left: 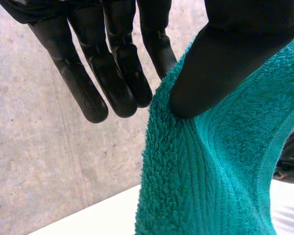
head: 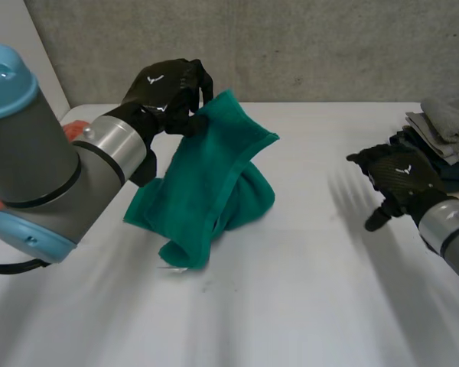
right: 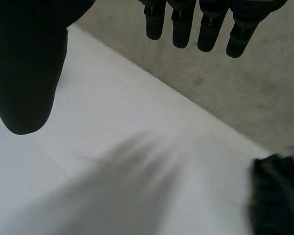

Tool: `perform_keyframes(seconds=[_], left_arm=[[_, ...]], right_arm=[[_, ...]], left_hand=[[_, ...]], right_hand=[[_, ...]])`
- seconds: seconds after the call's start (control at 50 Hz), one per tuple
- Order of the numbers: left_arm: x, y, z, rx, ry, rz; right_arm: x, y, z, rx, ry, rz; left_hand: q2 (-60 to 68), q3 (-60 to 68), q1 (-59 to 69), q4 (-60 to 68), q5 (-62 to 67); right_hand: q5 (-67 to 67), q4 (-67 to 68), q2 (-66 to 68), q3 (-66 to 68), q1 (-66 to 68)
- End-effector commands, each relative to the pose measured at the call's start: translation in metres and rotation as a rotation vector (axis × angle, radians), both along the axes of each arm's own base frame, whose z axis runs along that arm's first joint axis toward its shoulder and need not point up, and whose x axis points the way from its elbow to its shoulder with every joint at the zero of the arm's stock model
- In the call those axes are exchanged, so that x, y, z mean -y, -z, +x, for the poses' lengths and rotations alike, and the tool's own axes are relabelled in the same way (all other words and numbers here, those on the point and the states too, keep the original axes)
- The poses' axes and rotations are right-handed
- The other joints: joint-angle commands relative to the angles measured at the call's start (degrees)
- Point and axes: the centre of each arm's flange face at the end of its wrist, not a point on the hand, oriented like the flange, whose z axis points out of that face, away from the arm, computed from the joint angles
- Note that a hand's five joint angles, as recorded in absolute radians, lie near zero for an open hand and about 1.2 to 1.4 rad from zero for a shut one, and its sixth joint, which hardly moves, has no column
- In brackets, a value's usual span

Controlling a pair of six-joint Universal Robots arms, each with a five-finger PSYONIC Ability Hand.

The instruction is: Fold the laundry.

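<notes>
Towel (head: 214, 176), teal terry, one item: I see it lifted by an upper edge at the left hand (head: 164, 88). The rest hangs in loose folds, its lower bunch resting on the white table (head: 314, 306), left of middle. On the left wrist view, the thumb (left: 225, 63) presses into the pile near the towel's edge. The nearest of the fingers (left: 159, 49) lies against the other side of that edge, so the cloth is pinched between them; the remaining fingers stand straight and clear beside it. Right hand (head: 402, 180), one: well apart from the towel, above bare table at the right, fingers spread and relaxed, holding nothing. Further entry: stack of folded laundry (head: 444, 126), grey over dark pieces, at the table's far right edge, just beyond the right hand.
</notes>
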Motion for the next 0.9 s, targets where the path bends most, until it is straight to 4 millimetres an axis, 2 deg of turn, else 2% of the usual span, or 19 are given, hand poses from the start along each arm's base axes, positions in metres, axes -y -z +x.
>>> perform_keyframes(seconds=[0.02,0.06,0.14,0.22,0.28,0.3,0.34,0.36,0.4,0.48,0.5,0.56,0.58,0.64,0.72,0.8,0.82,0.88,0.9], left_arm=[[-0.025,-0.032,0.007,-0.034,0.015,-0.075],[-0.027,-0.036,0.008,-0.041,0.015,-0.085],[-0.033,-0.041,0.008,-0.046,0.023,-0.095],[-0.041,-0.047,0.008,-0.055,0.037,-0.107],[-0.046,-0.049,0.006,-0.059,0.048,-0.108],[-0.047,-0.048,0.005,-0.060,0.051,-0.105],[-0.050,-0.048,0.005,-0.058,0.057,-0.101],[-0.051,-0.048,0.005,-0.058,0.057,-0.099],[-0.055,-0.051,0.008,-0.058,0.057,-0.109],[-0.062,-0.063,0.015,-0.076,0.049,-0.135],[-0.062,-0.064,0.017,-0.079,0.046,-0.138],[-0.062,-0.071,0.024,-0.084,0.027,-0.161],[-0.062,-0.073,0.026,-0.085,0.022,-0.164],[-0.058,-0.074,0.034,-0.086,-0.005,-0.171],[-0.050,-0.065,0.044,-0.065,-0.039,-0.151],[-0.045,-0.038,0.047,-0.013,-0.050,-0.092],[-0.044,-0.022,0.047,0.022,-0.047,-0.069],[-0.038,0.007,0.043,0.089,-0.042,-0.035],[-0.034,0.028,0.041,0.139,-0.042,-0.019]], right_arm=[[0.009,0.003,0.043,0.421,-0.023,0.397],[0.004,0.016,0.070,0.471,-0.091,0.496],[-0.001,0.031,0.113,0.474,-0.199,0.511],[0.001,0.044,0.147,0.479,-0.228,0.477],[0.002,0.047,0.160,0.489,-0.224,0.460],[0.006,0.048,0.162,0.498,-0.202,0.446],[0.009,0.046,0.161,0.503,-0.179,0.422],[0.012,0.042,0.161,0.505,-0.175,0.393],[0.014,0.036,0.159,0.510,-0.161,0.364],[0.013,-0.001,0.150,0.501,-0.162,0.269],[0.020,-0.023,0.133,0.477,-0.142,0.191],[0.032,-0.053,0.104,0.419,-0.106,0.069],[0.036,-0.075,0.086,0.362,-0.085,-0.019],[0.029,-0.116,0.065,0.223,-0.067,-0.161],[0.019,-0.148,0.060,0.116,-0.073,-0.251],[0.023,-0.152,0.059,0.093,-0.075,-0.260],[0.026,-0.148,0.061,0.086,-0.077,-0.255],[0.038,-0.119,0.071,0.056,-0.096,-0.200],[0.040,-0.113,0.074,0.048,-0.103,-0.190]], left_hand=[[11.50,11.90,15.98,11.38,14.76],[11.50,11.90,15.98,11.38,14.76],[11.50,11.90,15.98,11.38,14.76],[11.50,11.90,15.98,11.38,14.76],[11.50,11.90,15.98,11.38,14.76],[11.50,11.90,15.98,11.38,14.76],[11.50,11.90,15.98,11.38,14.76],[11.50,11.90,15.98,11.38,14.76],[11.50,11.90,15.98,11.38,14.76],[11.50,11.90,15.98,11.38,14.76],[11.50,11.90,15.98,11.38,14.76],[11.50,11.90,15.98,11.38,14.76],[11.50,11.90,15.98,11.38,14.76],[11.50,11.90,15.98,11.38,14.76],[11.50,11.90,15.98,11.38,14.76],[11.50,11.90,15.98,11.38,14.76],[11.50,11.90,15.98,11.38,14.76],[11.50,11.90,15.98,11.38,14.76],[11.50,11.90,15.98,11.38,14.76]], right_hand=[[-2.49,-2.03,-2.27,-2.01,-3.36],[-2.49,-2.03,-2.27,-2.01,-3.36],[-2.49,-2.03,-2.27,-2.01,-3.36],[-2.49,-2.03,-2.27,-2.01,-3.36],[-2.44,-1.98,-2.21,-1.95,-3.30],[9.08,9.54,9.31,9.56,8.22],[25.76,26.22,25.99,26.25,24.90],[45.16,45.62,45.39,45.65,44.30],[67.41,67.87,67.63,67.89,66.54],[67.51,67.97,67.73,67.99,66.64],[67.51,67.97,67.73,67.99,66.64],[67.51,67.97,67.73,67.99,66.64],[67.51,67.97,67.73,67.99,66.64],[67.51,67.97,67.73,67.99,66.64],[67.51,67.97,67.73,67.99,66.64],[67.51,67.97,67.73,67.99,66.64],[67.51,67.97,67.73,67.99,66.64],[67.51,67.97,67.73,67.99,66.64],[67.51,67.97,67.73,67.99,66.64]])
